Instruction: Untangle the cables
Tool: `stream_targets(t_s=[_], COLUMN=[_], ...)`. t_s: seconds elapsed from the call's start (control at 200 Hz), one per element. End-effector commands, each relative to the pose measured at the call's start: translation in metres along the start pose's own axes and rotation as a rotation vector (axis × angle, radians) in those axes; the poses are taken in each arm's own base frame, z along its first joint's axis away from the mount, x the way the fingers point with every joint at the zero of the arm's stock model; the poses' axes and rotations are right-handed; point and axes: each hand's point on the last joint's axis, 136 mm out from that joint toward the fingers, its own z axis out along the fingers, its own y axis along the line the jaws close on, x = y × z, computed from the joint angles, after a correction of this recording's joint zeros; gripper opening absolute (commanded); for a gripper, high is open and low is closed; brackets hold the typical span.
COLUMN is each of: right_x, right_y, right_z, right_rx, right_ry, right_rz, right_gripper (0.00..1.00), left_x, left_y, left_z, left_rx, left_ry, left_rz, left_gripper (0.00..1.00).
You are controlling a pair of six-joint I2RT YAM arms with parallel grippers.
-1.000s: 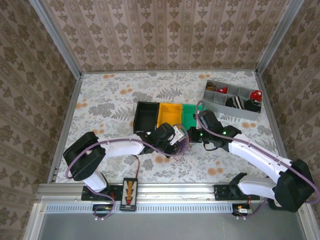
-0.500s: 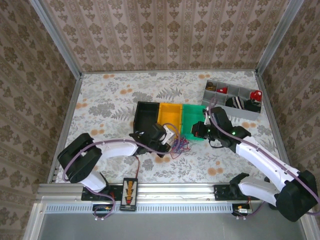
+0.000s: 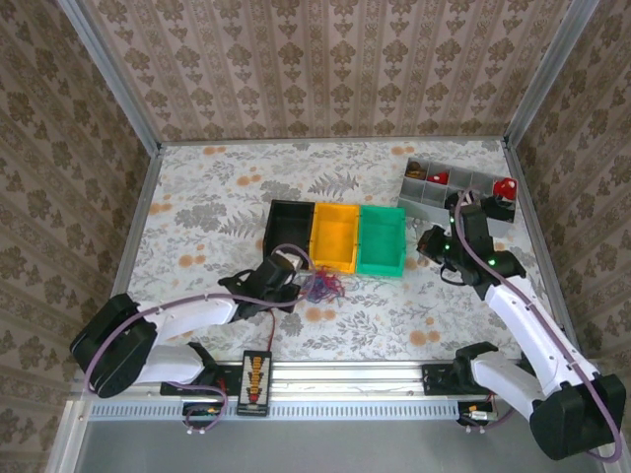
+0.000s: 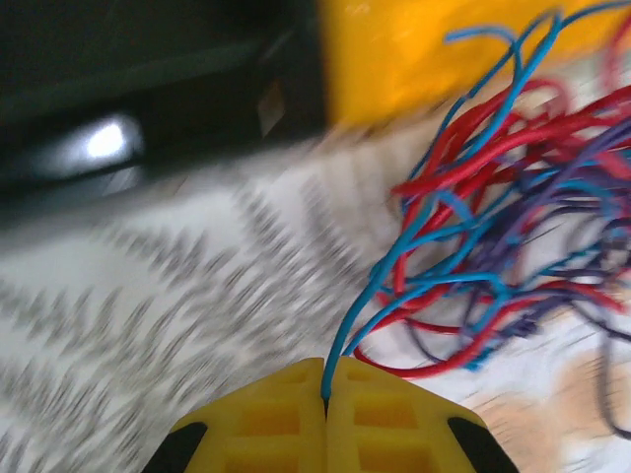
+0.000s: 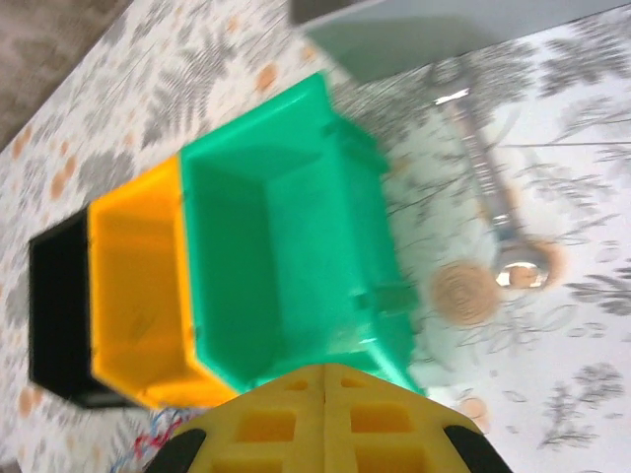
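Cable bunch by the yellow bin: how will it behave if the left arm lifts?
Probably floppy: the cables lie in loose thin loops. Likely light, dragging along whole, since strands interlace around the blue wire pinched in the left gripper. May snag rather than slide free.

Left wrist view motion-blurred, table and bins smeared, cables (image 4: 493, 217) mostly sharp; overhead evenly bright.

Cables (image 3: 323, 287) on the table (image 3: 217, 197), just before three side-by-side bins (image 3: 336, 237)
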Motion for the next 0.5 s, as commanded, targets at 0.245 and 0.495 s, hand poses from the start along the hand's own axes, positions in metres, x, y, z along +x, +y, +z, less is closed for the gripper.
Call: stream_targets(t_s=[0.245, 0.495], right_x=[-0.007, 0.108], right_y=[0.02, 0.087], right_z=[-0.006, 0.025], right_rx=[-0.063, -0.244], right_ry=[0.048, 0.341], right_rz=[-0.081, -0.344], right_gripper=[0.0, 0.42], left_x=[0.019, 0.015], left_y=[0.014, 0.003], left_z=[-0.007, 0.0], left_rx=[-0.032, -0.005], left_ry=[0.007, 0.034], left_rz=[-0.058, -0.017], left_gripper=[0.0, 0.0])
